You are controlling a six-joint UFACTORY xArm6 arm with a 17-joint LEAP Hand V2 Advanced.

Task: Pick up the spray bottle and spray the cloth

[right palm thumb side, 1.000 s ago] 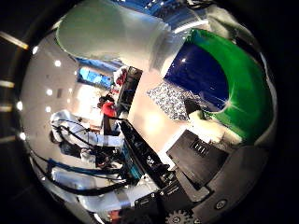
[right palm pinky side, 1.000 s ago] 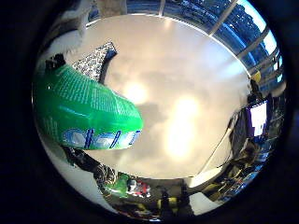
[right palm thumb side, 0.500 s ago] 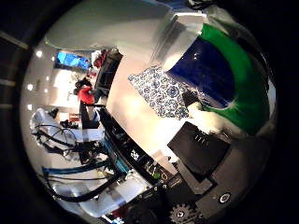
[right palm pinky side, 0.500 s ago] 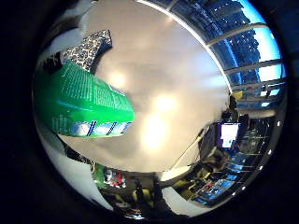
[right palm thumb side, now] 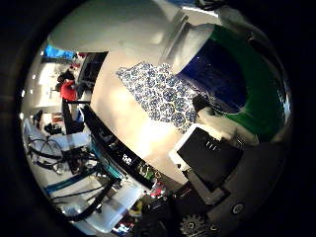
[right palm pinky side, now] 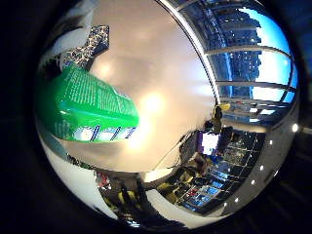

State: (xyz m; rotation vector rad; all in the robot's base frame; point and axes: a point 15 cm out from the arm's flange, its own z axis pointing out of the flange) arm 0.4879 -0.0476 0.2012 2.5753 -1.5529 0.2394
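A green spray bottle [right palm pinky side: 86,103] with a label shows at the left of the little finger side palm view, close to the palm and above the white table [right palm pinky side: 171,78]. In the thumb side palm view its green and dark blue body [right palm thumb side: 235,81] lies against my hand [right palm thumb side: 209,158], with a white finger [right palm thumb side: 128,25] curled past it. My hand is shut on the bottle. A black-and-white patterned cloth [right palm thumb side: 161,94] lies flat on the table below the bottle. The cloth's corner also shows in the little finger side palm view [right palm pinky side: 94,42].
The table's edge [right palm thumb side: 118,138] runs just past the cloth. Beyond it stand desks with screens and gear [right palm thumb side: 99,168]. Large windows [right palm pinky side: 249,58] line the far side of the room.
Both views have swung round, so the hand has turned with the bottle still in it. The cloth now looks larger and nearer in the thumb side palm view.
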